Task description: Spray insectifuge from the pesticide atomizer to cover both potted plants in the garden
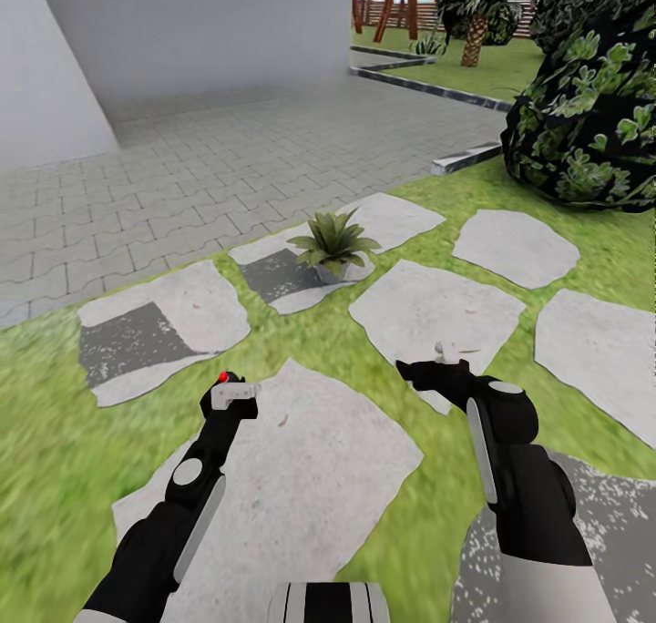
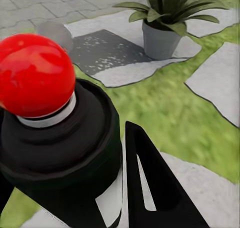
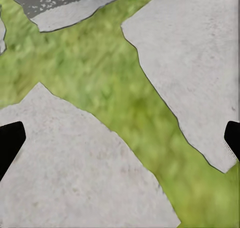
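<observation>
My left gripper (image 1: 230, 397) is shut on the pesticide atomizer (image 1: 234, 392), whose dark top and red tip stick out above the fingers. In the left wrist view the atomizer (image 2: 55, 138) looms close, red tip up, dark body with a white label, a black finger (image 2: 155, 188) beside it. One potted plant (image 1: 333, 245) stands on a stepping stone ahead of both arms, a rosette of pointed green leaves in a grey pot (image 2: 160, 38). No whitish specks show on its leaves. My right gripper (image 1: 435, 365) hovers open over a stepping stone (image 3: 75, 163), holding nothing.
Flat stepping stones (image 1: 428, 309) lie across the lawn (image 1: 46, 423). Grey paving (image 1: 228, 149) stretches behind toward a pale wall (image 1: 182, 31). A big dark-leaved bush (image 1: 592, 122) rises at the right. A palm (image 1: 474, 22) and a wooden frame (image 1: 396, 4) stand far back.
</observation>
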Robot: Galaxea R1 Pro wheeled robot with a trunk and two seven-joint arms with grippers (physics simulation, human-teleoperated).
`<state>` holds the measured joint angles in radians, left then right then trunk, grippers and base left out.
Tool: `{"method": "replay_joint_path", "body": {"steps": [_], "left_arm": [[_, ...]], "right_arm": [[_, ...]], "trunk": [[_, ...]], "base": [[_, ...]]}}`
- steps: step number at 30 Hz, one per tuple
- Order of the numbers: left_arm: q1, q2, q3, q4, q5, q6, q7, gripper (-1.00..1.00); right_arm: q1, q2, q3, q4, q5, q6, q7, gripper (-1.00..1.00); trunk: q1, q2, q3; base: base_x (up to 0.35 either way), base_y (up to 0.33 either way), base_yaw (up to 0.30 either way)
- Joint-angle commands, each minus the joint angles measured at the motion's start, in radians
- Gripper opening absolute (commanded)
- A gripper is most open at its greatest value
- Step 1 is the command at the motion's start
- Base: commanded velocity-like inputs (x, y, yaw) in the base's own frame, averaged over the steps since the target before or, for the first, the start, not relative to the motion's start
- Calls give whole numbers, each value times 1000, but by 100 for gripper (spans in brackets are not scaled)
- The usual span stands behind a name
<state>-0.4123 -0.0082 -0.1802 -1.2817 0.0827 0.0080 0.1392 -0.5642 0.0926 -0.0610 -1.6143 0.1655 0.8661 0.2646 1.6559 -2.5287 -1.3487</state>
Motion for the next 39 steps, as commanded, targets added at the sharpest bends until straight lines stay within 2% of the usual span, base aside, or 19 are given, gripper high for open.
{"method": "replay_joint_path", "body": {"steps": [1, 16, 39], "left_arm": [[0, 1, -2, 0, 9, 1, 3, -100], [0, 2, -2, 2, 9, 1, -3, -100], [0, 2, -2, 10, 9, 10, -3, -100]], "right_arm": [[0, 1, -2, -1, 11, 4, 10, 100], [-1, 1, -2, -1, 11, 4, 10, 100], [0, 1, -1, -1, 11, 4, 10, 100]], "trunk": [[-1, 0, 5], [-7, 4, 85], [-18, 9, 176]], "base": [[0, 0, 0], [0, 0, 0], [0, 0, 0]]}}
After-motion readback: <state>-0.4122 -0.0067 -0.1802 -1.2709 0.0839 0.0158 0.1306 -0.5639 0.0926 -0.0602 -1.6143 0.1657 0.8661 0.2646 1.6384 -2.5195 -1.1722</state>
